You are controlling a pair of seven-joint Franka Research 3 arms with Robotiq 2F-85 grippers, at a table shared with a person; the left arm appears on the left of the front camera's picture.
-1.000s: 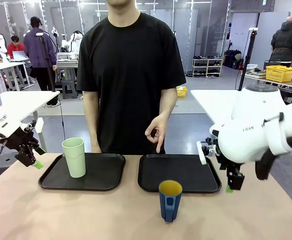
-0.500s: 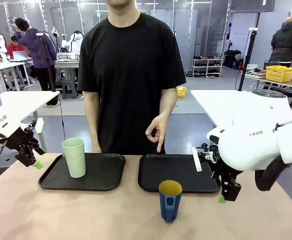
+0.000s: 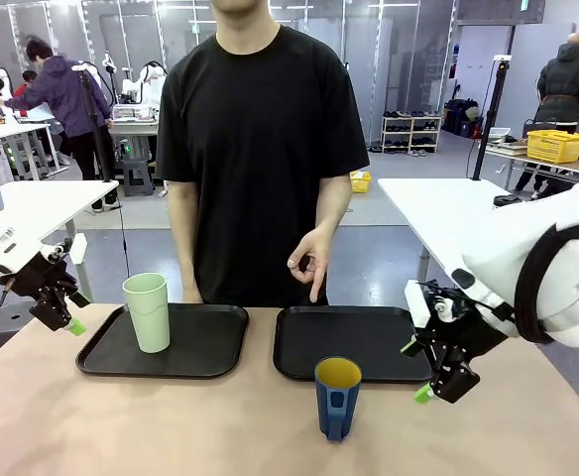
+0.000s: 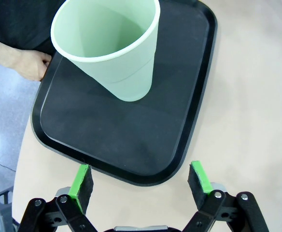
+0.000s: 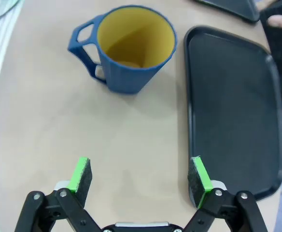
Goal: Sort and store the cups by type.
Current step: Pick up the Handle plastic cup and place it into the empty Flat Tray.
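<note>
Right wrist view: your right gripper (image 5: 139, 176), jaws spread and empty, faced the blue mug (image 5: 133, 50) on the table (image 5: 131, 135) beside the right tray (image 5: 237, 121), which the person's hand (image 3: 309, 263) pointed down at; the mint tumbler (image 3: 148, 311) stood on the left tray (image 3: 210, 342), your left gripper (image 4: 140, 180) likewise gaping.

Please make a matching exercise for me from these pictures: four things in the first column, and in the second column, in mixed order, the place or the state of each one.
Column 1
1. tall pale mint-green plastic tumbler
2. dark blue mug with yellow inside
3. person's hand
4. right gripper

Column 2
A. open, above the tan table
B. stands upright on the left black tray
C. points down at the right black tray
D. stands on the tan table, in front of the right black tray

Pairs: 1-B; 2-D; 3-C; 4-A
</note>
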